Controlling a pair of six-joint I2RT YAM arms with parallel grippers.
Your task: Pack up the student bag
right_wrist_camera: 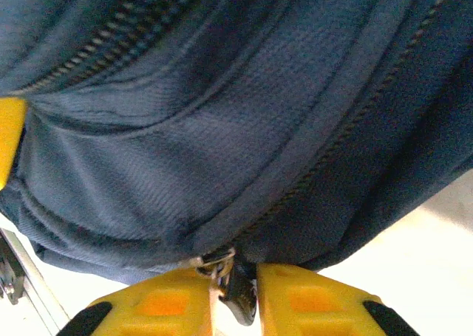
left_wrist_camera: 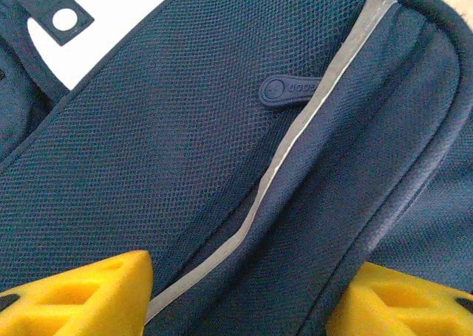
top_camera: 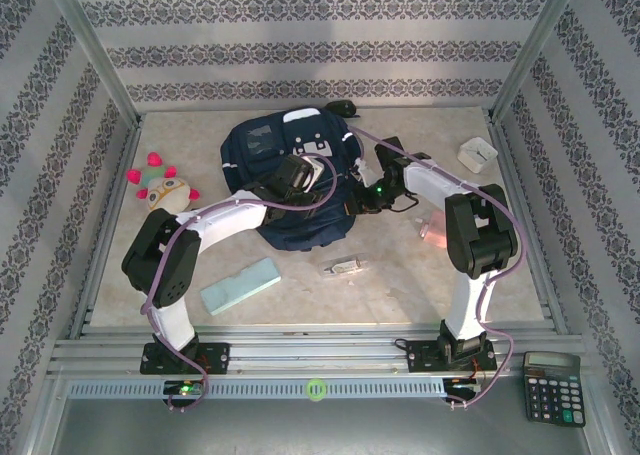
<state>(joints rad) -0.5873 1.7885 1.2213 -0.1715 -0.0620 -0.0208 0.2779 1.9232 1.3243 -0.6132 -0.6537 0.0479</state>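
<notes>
Beige tabletop (top_camera: 400, 295), patterned walls (top_camera: 300, 55); student bag (top_camera: 300, 230) under L fingers (left_wrist_camera: 81, 295), wide; R fingers (right_wrist_camera: 162, 306) narrow round zip pull (right_wrist_camera: 236, 292), grip unclear.

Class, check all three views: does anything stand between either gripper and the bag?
Nothing visible does. The left gripper hangs open close over the bag, with bare fabric directly ahead of its fingers. The right gripper is at the bag's edge, with a zip pull between its fingers.
</notes>
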